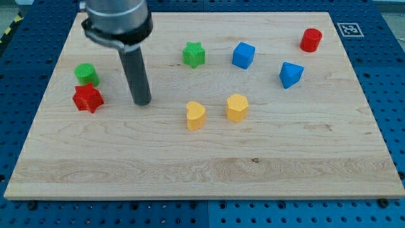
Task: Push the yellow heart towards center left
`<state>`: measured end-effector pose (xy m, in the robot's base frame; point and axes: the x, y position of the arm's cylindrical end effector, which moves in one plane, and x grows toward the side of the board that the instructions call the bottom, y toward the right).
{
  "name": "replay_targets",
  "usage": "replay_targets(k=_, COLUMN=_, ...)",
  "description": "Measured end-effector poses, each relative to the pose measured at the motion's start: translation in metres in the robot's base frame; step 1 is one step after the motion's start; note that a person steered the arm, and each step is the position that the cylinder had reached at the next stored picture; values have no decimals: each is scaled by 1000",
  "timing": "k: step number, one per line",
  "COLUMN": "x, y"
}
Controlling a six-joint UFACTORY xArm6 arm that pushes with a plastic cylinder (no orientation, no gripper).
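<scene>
Camera view, single frame. My tip point(143, 101) rests on the worktop point(202, 171) in the left half, well apart from any block. The tool is a plain rod with no jaws, so nothing opens, closes or clamps.

Yellow heart point(196, 116) sits near the middle, to the view's right of my tip and slightly lower, not touched. Yellow hexagon-like block point(237, 107) stands just beside the heart on its right.

Step in hand, as I judge it: approach, push not yet begun. The tip is on the wrong side; it must circle to the gap between the two yellow blocks, then drive left.

Room: the lane leftward looks open. Red star point(87, 98) and green cylinder point(85, 73) crowd the left edge, so stop short of them.
</scene>
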<state>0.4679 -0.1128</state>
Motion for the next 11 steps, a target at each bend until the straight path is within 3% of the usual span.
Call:
replay_targets(k=1, x=56, y=14)
replay_targets(k=2, x=72, y=77)
replay_targets(k=3, x=63, y=131)
replay_targets(k=6, x=-1, y=34)
replay_targets(k=8, x=-9, y=118)
replay_targets(k=11, x=-26, y=17)
